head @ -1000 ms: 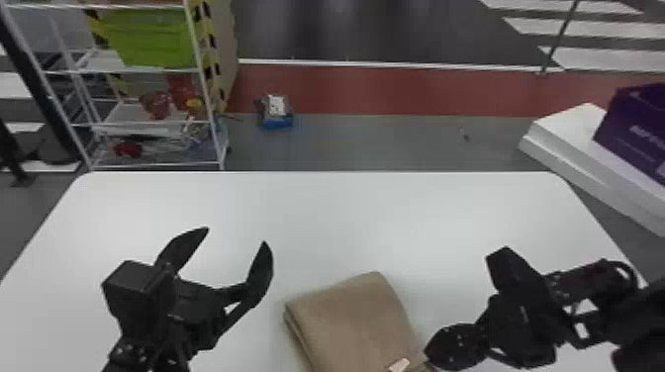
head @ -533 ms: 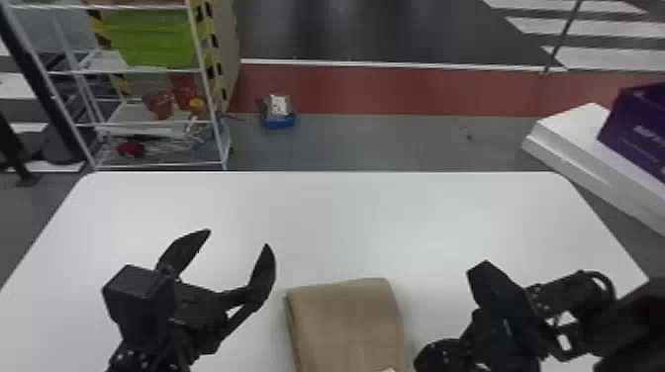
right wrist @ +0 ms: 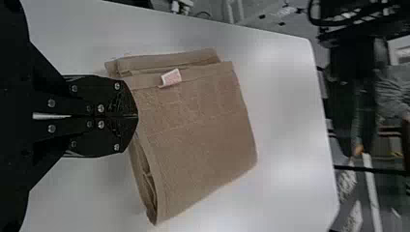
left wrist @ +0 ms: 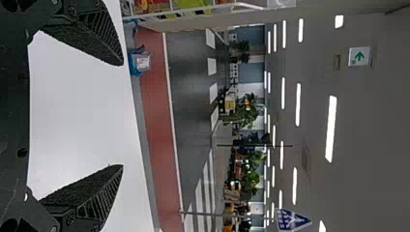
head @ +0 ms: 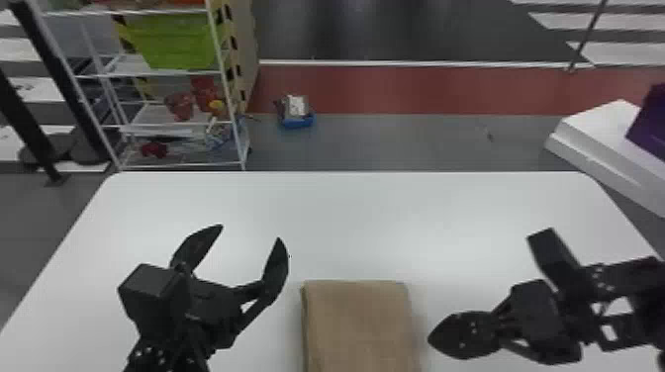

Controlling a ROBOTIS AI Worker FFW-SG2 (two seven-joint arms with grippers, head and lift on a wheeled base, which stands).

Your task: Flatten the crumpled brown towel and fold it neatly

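The brown towel lies folded into a flat, roughly rectangular pad at the table's near edge, between the grippers. In the right wrist view, the towel shows stacked layers, a white label at its hem and a slightly gaping side fold. My right gripper is at the towel's right side; its fingertips are pressed together above the table, holding nothing. My left gripper stands open left of the towel, holding nothing; its fingers are spread wide above the white table.
The white table stretches beyond the towel to its far edge. Behind it are a wire shelf at left and a small blue item on the floor. A white block with a purple box stands at the far right.
My right gripper first came nearer the robot, then moved back out and to the right. The towel turned from slanted to nearly square and shifted a little right. The left gripper stayed nearly still.
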